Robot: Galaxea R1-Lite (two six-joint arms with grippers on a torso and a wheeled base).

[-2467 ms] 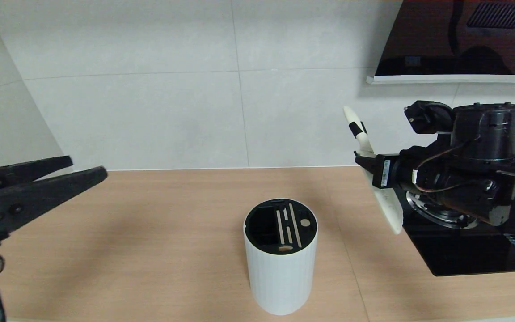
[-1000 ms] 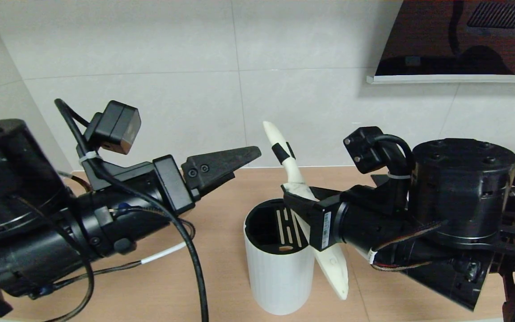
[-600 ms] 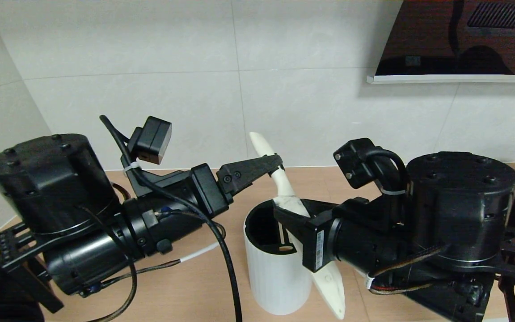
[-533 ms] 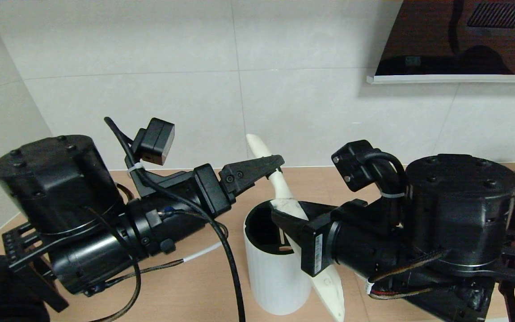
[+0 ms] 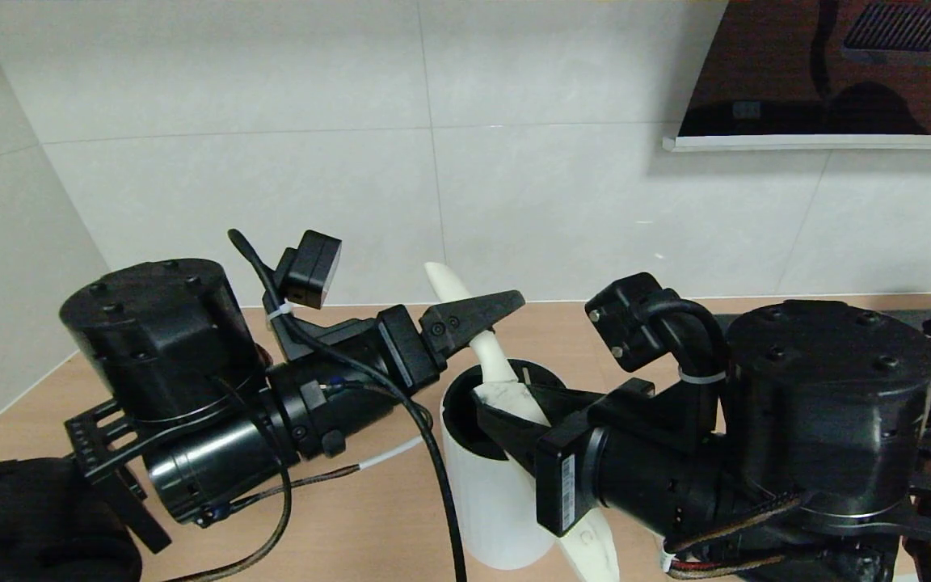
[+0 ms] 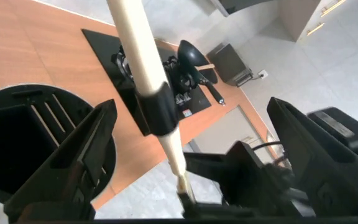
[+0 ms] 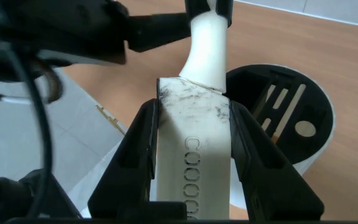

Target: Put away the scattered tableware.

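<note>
A white knife (image 5: 488, 358) with a cream handle and a black band leans over the white cylindrical holder (image 5: 491, 505), handle end up and toward the wall, blade end down past the holder's front. My right gripper (image 7: 194, 140) is shut on the blade (image 7: 193, 124), just above the holder's black slotted top (image 7: 291, 115). My left gripper (image 5: 478, 319) stands open with the handle (image 6: 143, 59) between its fingers (image 6: 82, 158), at the black band (image 6: 157, 112). In the head view the right arm hides much of the holder's top.
The holder stands on a wooden counter (image 5: 352, 517) against a tiled wall. A black cooktop (image 6: 114, 53) with dark utensils lies to the right, a dark range hood (image 5: 837, 73) above it. Both arms crowd the counter's middle.
The right arm carried the knife leftward from beside the cooktop to over the holder. The left arm came in from the left, and its open fingers now straddle the handle.
</note>
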